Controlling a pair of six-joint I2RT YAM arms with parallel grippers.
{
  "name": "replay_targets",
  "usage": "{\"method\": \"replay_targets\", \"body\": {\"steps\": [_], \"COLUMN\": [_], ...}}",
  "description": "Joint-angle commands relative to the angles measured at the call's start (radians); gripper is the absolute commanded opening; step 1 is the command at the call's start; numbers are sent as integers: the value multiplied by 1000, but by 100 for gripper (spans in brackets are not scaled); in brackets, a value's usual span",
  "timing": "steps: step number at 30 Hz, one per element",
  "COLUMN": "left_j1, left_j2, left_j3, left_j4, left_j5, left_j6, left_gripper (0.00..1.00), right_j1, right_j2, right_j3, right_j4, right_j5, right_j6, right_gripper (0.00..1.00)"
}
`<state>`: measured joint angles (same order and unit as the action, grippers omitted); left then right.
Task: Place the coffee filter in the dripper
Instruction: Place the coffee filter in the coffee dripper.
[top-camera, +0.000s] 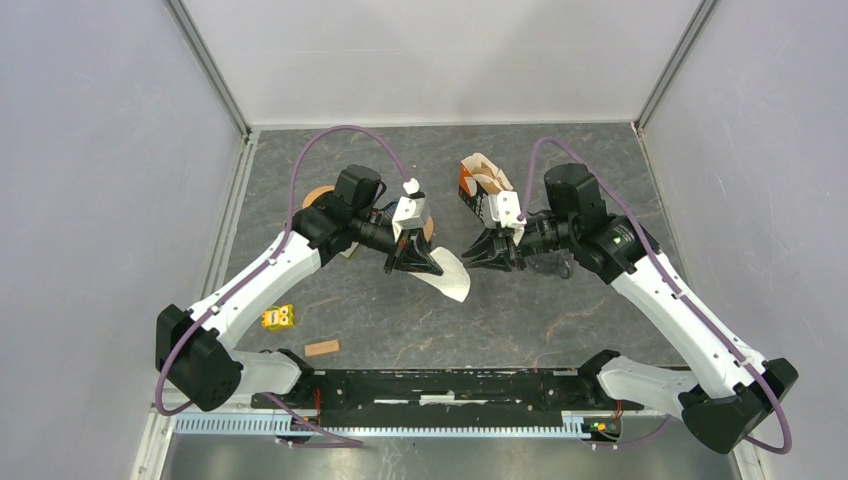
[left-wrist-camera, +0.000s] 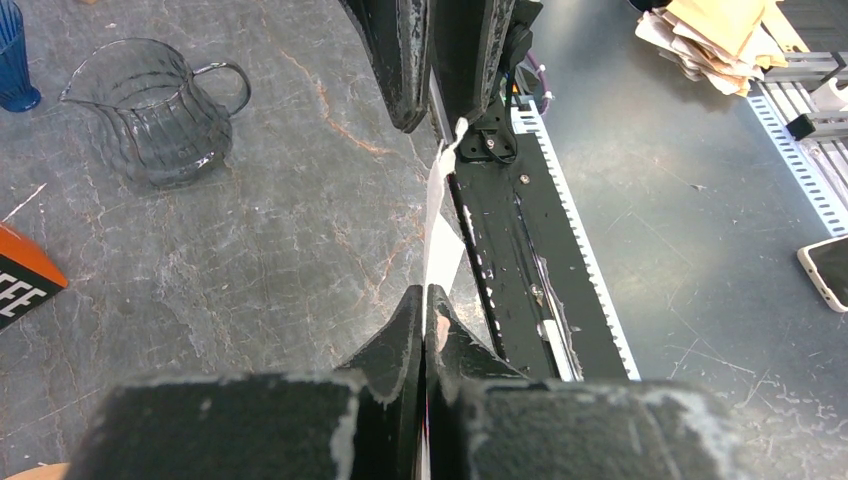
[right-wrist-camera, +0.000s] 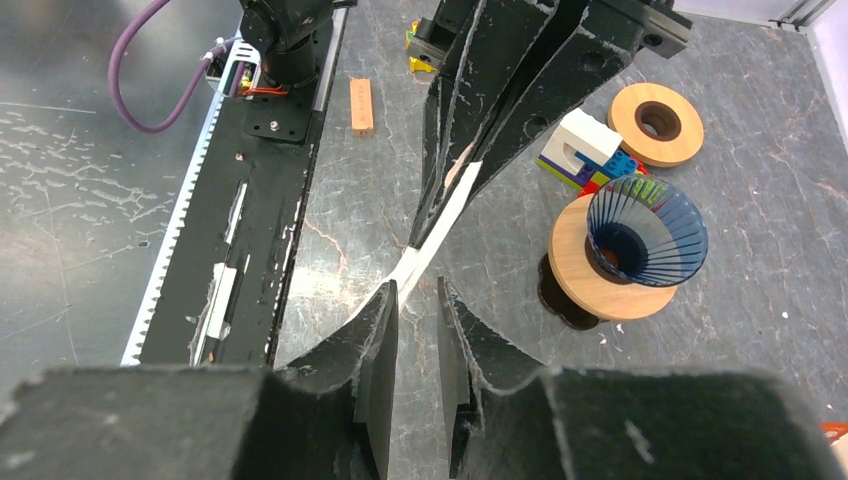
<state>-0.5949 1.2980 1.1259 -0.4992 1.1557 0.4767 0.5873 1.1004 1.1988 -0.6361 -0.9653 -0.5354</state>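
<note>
Paper filter: looks thin, floppy, likely tears easily | left gripper pinched shut on its edge | right gripper part-open, gripping nothing | take opposite rim gently

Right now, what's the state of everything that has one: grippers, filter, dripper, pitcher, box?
left gripper: shut on the coffee filter.
right gripper: open, filter's free edge at its fingertips, not clamped.
coffee filter: flat, unopened, not in the dripper.
dripper: upright on its wooden stand, empty.
glass pitcher: upright, empty.
filter box: top flaps open.
</note>
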Motion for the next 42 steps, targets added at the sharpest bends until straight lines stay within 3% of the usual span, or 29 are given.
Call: {"method": "replay_targets", "body": {"steps": [1, 12, 32, 42], "left_j1": [4, 4, 4, 4], "left_j2": [-9, -5, -6, -13], "left_j3": [24, 26, 14, 3], "left_j4": [25, 25, 71, 71], "left_j5": [5, -7, -57, -18], "left_j6": [-17, -20, -69, -60], "left_gripper": [2, 2, 2, 2], "right_j1": [2, 2, 2, 2], "right_j2": [-9, -1, -10, -15], "right_j3": [-26, -29, -43, -55], "right_j4": [34, 50, 93, 127], "right_j5": [-27, -39, 68, 149], "right_j6": [10, 24, 76, 101], "right_gripper": [26, 24, 0, 0]}}
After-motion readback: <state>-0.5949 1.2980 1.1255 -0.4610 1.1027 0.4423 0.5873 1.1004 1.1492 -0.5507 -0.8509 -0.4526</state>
